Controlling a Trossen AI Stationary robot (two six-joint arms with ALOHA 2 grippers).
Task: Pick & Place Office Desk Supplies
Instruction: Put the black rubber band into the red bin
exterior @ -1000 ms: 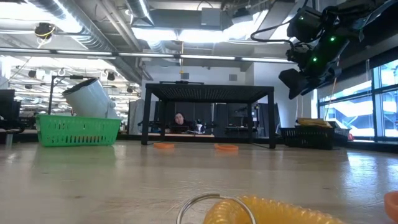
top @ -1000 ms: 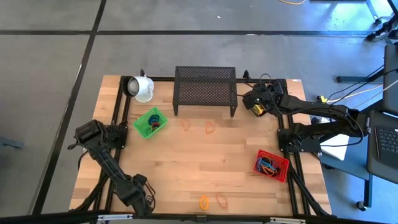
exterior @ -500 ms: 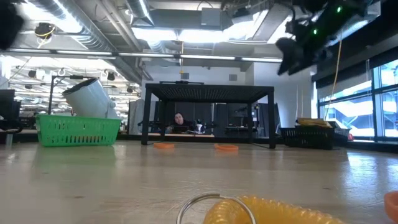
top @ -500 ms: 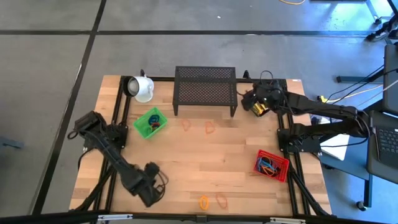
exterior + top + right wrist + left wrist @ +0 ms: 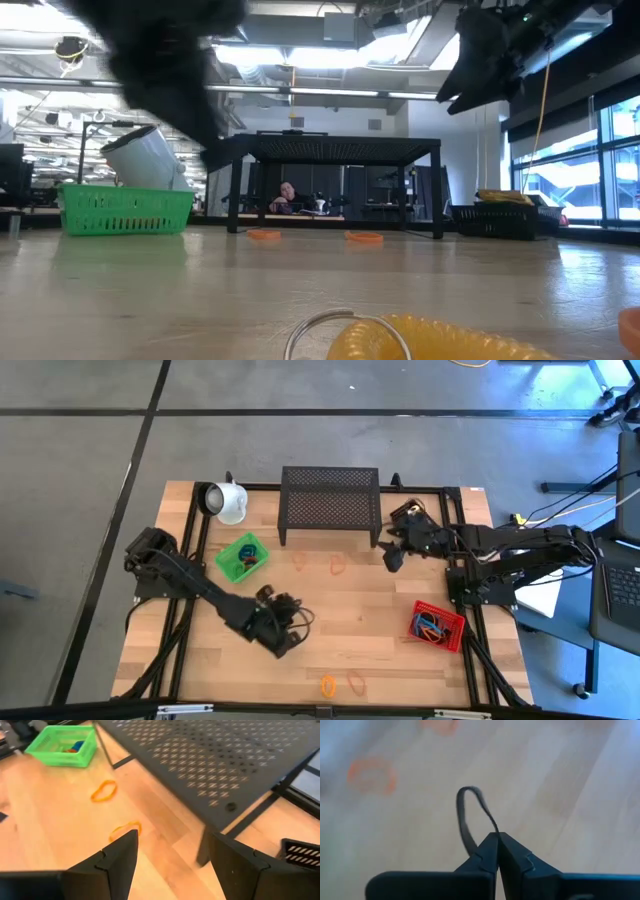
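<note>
My left gripper (image 5: pixel 283 633) hangs over the table's middle, near side, shut on a thin dark loop (image 5: pixel 468 815). My right gripper (image 5: pixel 392 556) is open in the air near the right front leg of the black mesh shelf (image 5: pixel 330 505) and touches nothing. Two orange loops (image 5: pixel 300 560) (image 5: pixel 338 565) lie flat in front of the shelf. Two more orange loops (image 5: pixel 328 685) (image 5: pixel 356 681) lie at the near edge. Coloured loops fill a green basket (image 5: pixel 242 556) and a red basket (image 5: pixel 438 625). The yellow boxes do not show plainly. My left gripper pinches the dark loop between its two fingertips (image 5: pixel 488 851). The held part is one end of the loop (image 5: pixel 485 839). The rest of the loop stands out beyond the fingers as a narrow arch, lifted clear of the table.
A white mug (image 5: pixel 228 500) lies on its side at the far left corner. In the low view a yellow coil with a metal ring (image 5: pixel 420 340) lies close to the near edge. A black tray (image 5: pixel 490 215) sits at the far right. Bare wood stretches between the baskets.
My left arm has swung fast from the near left corner toward the table's middle, its gripper staying shut. My right gripper has moved from the far right corner toward the table's middle, to the shelf's right front leg. The loops and baskets on the table have stayed put.
</note>
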